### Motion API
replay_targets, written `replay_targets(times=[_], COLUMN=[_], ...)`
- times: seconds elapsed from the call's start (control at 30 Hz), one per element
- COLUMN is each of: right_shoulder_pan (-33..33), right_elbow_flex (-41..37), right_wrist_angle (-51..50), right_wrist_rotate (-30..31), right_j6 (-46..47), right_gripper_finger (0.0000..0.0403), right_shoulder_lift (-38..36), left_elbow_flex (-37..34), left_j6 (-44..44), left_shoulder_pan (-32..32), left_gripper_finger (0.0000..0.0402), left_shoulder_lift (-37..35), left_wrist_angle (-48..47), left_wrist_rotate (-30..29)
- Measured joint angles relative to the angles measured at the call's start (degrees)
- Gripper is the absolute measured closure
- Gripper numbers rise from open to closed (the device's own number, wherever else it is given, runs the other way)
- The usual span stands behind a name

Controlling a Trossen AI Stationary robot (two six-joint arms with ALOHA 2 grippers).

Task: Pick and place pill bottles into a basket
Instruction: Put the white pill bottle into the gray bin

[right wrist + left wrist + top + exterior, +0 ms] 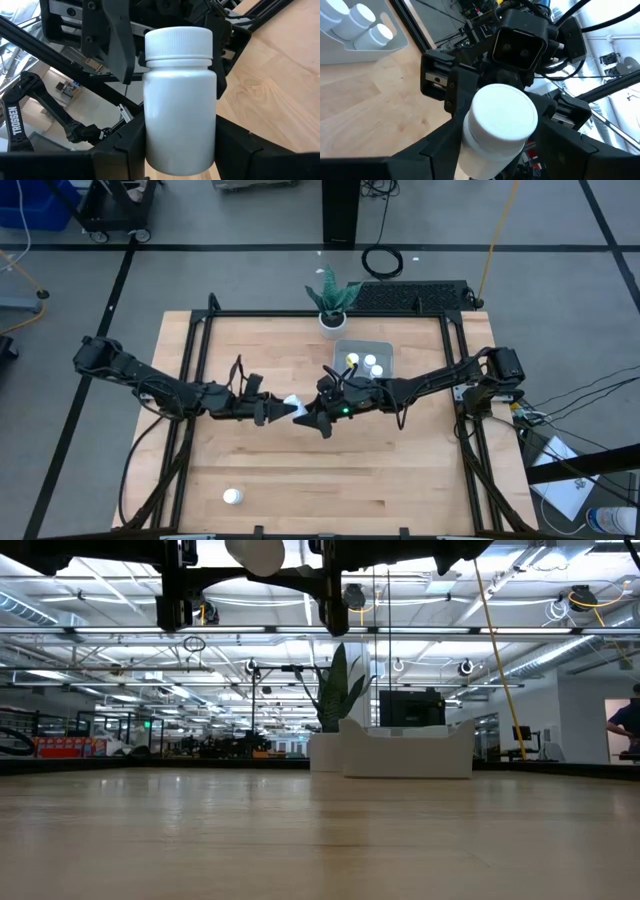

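One white pill bottle [293,401] is in the air over the middle of the table, between my two grippers. My left gripper [283,411] comes from the left and my right gripper [314,414] from the right, and only the right one is shut on it. In the low view the bottle [258,552] shows high above the tabletop. The pale basket [341,348] stands on the table at the far middle and holds three bottles [362,362]. Another bottle [232,496] stands on the table near the front left. My left gripper has the bottle's body [470,150] below the cap between its two fingers [440,150], the cap [504,112] facing its wrist camera. The bottle is lifted clear of the table. My right gripper pinches the lower part of the bottle's body [180,145] between its two fingers [127,150], which lie across the bottle. The capped end [178,42] sticks out beyond them toward the left gripper.
A white plant pot with green leaves [331,318] stands just beyond the basket at the table's far edge. A black frame [190,350] runs along the table's sides. Bare wood lies in front of the grippers [330,480].
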Motion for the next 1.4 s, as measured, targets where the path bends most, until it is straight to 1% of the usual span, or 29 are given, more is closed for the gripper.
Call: replay_targets(times=[0.13, 0.2, 0.43, 0.53, 0.6, 0.73, 0.97, 1.1, 1.2, 1.3, 1.4], right_shoulder_pan=[0.0, 0.0, 0.0, 0.0, 0.0, 0.2, 2.7, 4.9, 7.3, 9.7, 12.2], right_elbow_flex=[0.0, 0.0, 0.0, 0.0, 0.0, 0.0, -0.1, -0.1, -0.1, -0.1, -0.1], right_wrist_angle=[0.0, -0.1, -0.3, -0.4, -0.6, -0.6, -2.7, -5.1, -5.5, -6.1, -7.3], right_wrist_rotate=[-0.2, -1.4, -1.3, -1.4, -1.5, -2.9, -4.7, -7.5, -11.9, -12.2, -12.7], right_j6=[0.1, 0.1, 0.6, 0.7, 1.1, 2.6, 6.2, 8.8, 9.9, 9.8, 5.9], right_gripper_finger=[0.0232, 0.0232, 0.0231, 0.0231, 0.023, 0.0207, 0.0146, 0.0118, 0.011, 0.0112, 0.0117], right_shoulder_lift=[0.0, 0.0, 0.0, 0.0, 0.0, 0.0, -0.6, -1.2, -1.2, -1.2, -1.7], left_elbow_flex=[0.0, 0.0, 0.0, 0.0, 0.0, 0.0, 0.0, 0.0, 0.0, 0.0, 0.0], left_j6=[0.0, 0.1, 0.9, 0.8, 0.6, 0.0, 0.0, 1.0, 1.9, 3.0, 4.4], left_shoulder_pan=[0.0, 0.0, 0.1, 0.1, 0.1, 0.1, 0.1, 0.2, 1.1, 2.3, 4.0], left_gripper_finger=[0.0164, 0.0174, 0.0217, 0.0218, 0.0211, 0.0202, 0.022, 0.0206, 0.0203, 0.0213, 0.022], left_shoulder_lift=[0.0, 0.0, 0.0, 0.0, 0.0, -0.1, -0.3, -0.4, -1.0, -2.6, -3.8], left_wrist_angle=[-0.2, -0.4, -0.8, -0.7, -0.7, -0.7, 1.6, 5.4, 7.1, 6.6, 6.0], left_wrist_rotate=[0.5, 0.5, 0.7, 0.7, 0.7, 0.9, 0.7, 0.5, 0.8, 1.0, 1.2])
